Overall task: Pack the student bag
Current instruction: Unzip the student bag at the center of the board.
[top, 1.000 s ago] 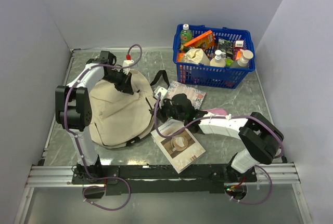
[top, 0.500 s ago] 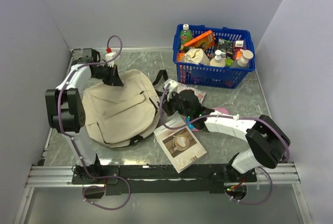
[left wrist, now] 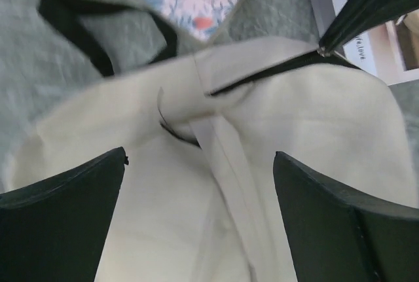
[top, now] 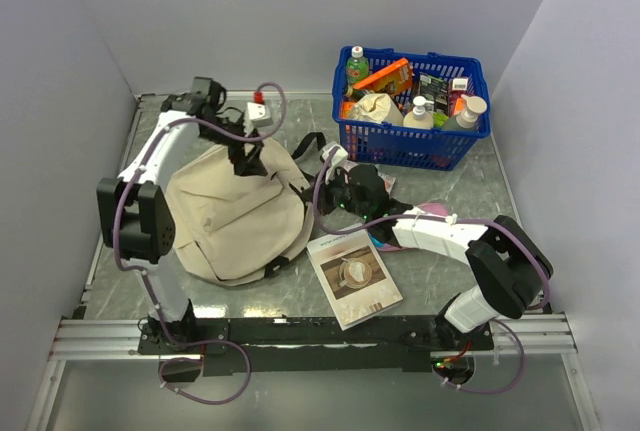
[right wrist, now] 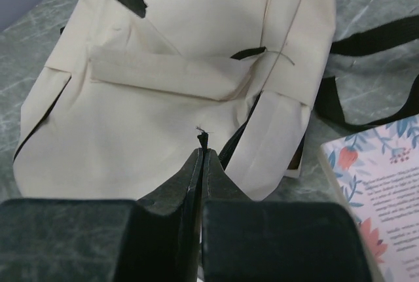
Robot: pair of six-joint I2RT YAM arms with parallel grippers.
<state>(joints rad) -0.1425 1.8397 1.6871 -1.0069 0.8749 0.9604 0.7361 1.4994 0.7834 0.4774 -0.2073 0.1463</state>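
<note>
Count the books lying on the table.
2: the coffee-cup book right of the student bag; the floral book behind it, partly under the right arm. The basket may hide more.

Colour rundown: the bag (top: 235, 221) is plain cream, no print, with black straps (left wrist: 62, 4) and black zip trim. The table (top: 470, 191) is grey-green with a marbled pattern. The basket (top: 410, 146) at the far right corner is bright blue, with a green bottle (top: 357, 69) and an orange packet (top: 385, 76) among the stuff inside. The booklet (right wrist: 386, 190) is white with a floral print of blue leaves and orange-red flowers. The book (top: 355, 276) by the near edge is off-white with a brown coffee-cup picture. There's also a pink case (top: 428, 212). The arms (top: 440, 236) are white and black, with purple cables.
</note>
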